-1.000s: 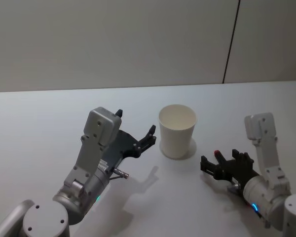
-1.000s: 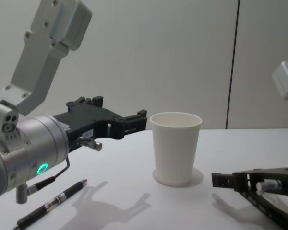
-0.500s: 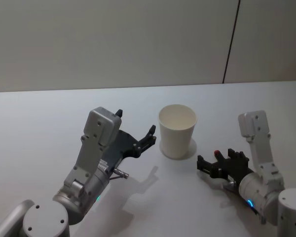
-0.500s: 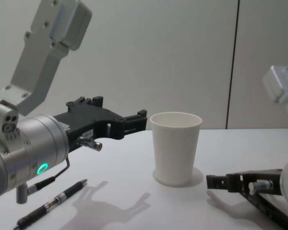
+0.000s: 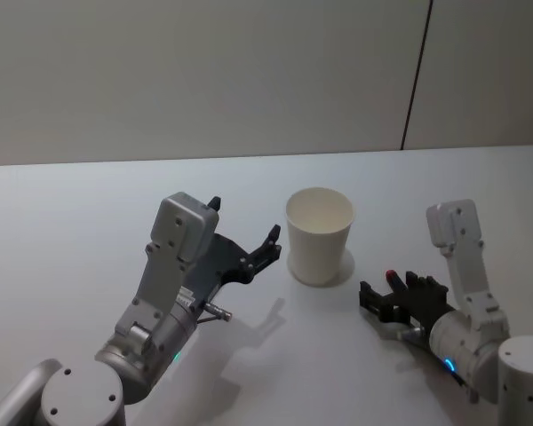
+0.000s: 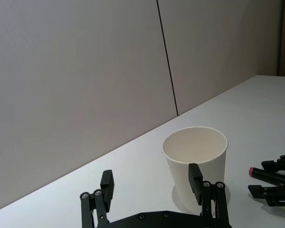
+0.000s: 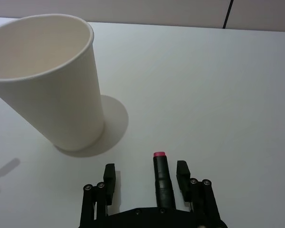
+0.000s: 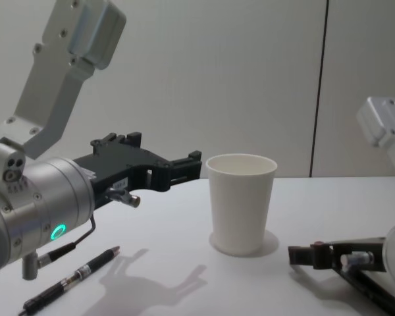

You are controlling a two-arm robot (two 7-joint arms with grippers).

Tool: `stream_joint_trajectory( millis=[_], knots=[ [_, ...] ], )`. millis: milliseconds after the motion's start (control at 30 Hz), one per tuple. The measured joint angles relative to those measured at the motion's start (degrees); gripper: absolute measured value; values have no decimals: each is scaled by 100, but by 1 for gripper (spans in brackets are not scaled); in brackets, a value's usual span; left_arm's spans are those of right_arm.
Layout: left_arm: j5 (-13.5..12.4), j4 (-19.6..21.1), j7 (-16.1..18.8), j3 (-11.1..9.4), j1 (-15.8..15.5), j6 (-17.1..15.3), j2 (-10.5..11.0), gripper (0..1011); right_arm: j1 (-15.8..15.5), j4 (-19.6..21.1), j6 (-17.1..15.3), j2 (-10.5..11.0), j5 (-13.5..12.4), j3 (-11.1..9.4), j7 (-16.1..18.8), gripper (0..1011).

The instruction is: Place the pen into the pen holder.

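Head view: the right gripper (image 5: 393,289) sits low over the white tabletop (image 5: 71,222). Its forearm rises steeply behind it, and its fingers reach toward the tapered white paper cup serving as pen holder (image 5: 320,235), which stands upright a little beyond them. The fingers are spread, straddling a dark pen with a red end (image 7: 161,178) without clamping it. The pen points toward the cup, apart from it. The left gripper (image 5: 244,226) hovers level to the left of the cup, fingers wide apart, holding nothing. A second dark pen (image 8: 72,282) lies on the table beneath that arm.

no readable text, labels or numbers anywhere
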State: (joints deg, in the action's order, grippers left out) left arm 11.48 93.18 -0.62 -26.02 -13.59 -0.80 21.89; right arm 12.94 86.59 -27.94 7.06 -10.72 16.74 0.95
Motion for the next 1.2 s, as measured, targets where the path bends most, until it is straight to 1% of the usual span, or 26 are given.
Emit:
stream_joint_trajectory(
  millis=[33, 100, 133, 200, 233, 300, 333, 400, 467, 533, 567, 667, 700, 1000, 1200],
  knots=[
    [0, 0, 0, 0, 0, 0, 0, 1000, 1, -2, -11, -2, 4, -2, -1, 813],
    [0, 0, 0, 0, 0, 0, 0, 1000, 1, -3, -21, -5, 9, -5, -4, 770],
    [0, 0, 0, 0, 0, 0, 0, 1000, 0, -3, -28, -6, 12, -8, -5, 710],
    [0, 0, 0, 0, 0, 0, 0, 1000, -3, -3, -36, -6, 15, -10, -9, 681],
    [0, 0, 0, 0, 0, 0, 0, 999, -5, -3, -41, -7, 17, -11, -14, 611],
    [0, 0, 0, 0, 0, 0, 0, 1000, -12, 2, -49, -8, 20, -16, -28, 568],
    [0, 0, 0, 0, 0, 0, 0, 1000, -16, 7, -57, -9, 23, -19, -34, 508],
    [0, 0, 0, 0, 0, 0, 0, 999, -18, 10, -59, -9, 24, -20, -36, 508],
    [0, 0, 0, 0, 0, 0, 0, 1000, -29, 20, -65, -10, 30, -23, -45, 390],
    [0, 0, 0, 0, 0, 0, 0, 1000, -34, 26, -68, -11, 32, -25, -46, 343],
    [0, 0, 0, 0, 0, 0, 0, 1000, -39, 32, -69, -11, 35, -26, -46, 285],
    [0, 0, 0, 0, 0, 0, 0, 1000, -47, 40, -71, -11, 39, -30, -49, 226],
    [0, 0, 0, 0, 0, 0, 0, 1000, -50, 45, -71, -11, 41, -33, -50, 179],
    [0, 0, 0, 0, 0, 0, 0, 1000, -73, 75, -51, -8, 80, -43, -50, 173],
    [0, 0, 0, 0, 0, 0, 0, 1000, -98, 117, 74, 3, 154, -43, -28, 173]
  ],
)
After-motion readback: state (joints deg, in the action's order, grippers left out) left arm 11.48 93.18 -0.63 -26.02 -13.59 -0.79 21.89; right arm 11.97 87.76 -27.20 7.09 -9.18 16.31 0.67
